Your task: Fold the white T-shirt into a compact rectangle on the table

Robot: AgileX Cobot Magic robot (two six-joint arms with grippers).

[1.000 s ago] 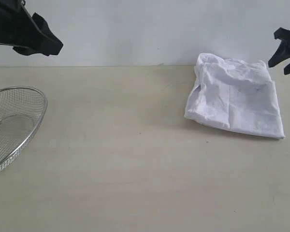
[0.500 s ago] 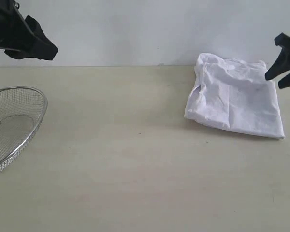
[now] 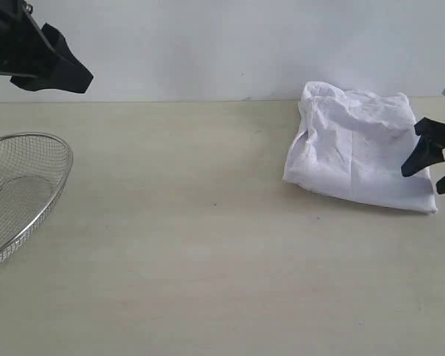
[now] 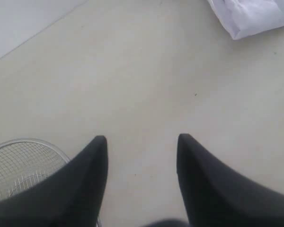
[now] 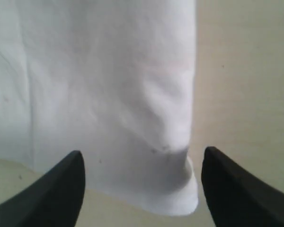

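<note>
Folded white cotton T-shirt [image 3: 356, 152] on right of beige matte table [image 3: 208, 245]; right gripper [image 5: 142, 151] nearer, jaws wide apart, empty, shirt's right corner between them; left gripper [image 4: 142, 137] jaws apart, empty, well apart above steel mesh basket [image 3: 15, 193]

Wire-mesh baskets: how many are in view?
1. The wire-mesh basket sits on the table at the left of the exterior view, cut off by the frame edge; the left wrist view shows the same one. None seems hidden.

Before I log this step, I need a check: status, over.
Left gripper open, raised near basket. Right gripper open at shirt corner. Shirt folded on table. Nothing blocking.
</note>
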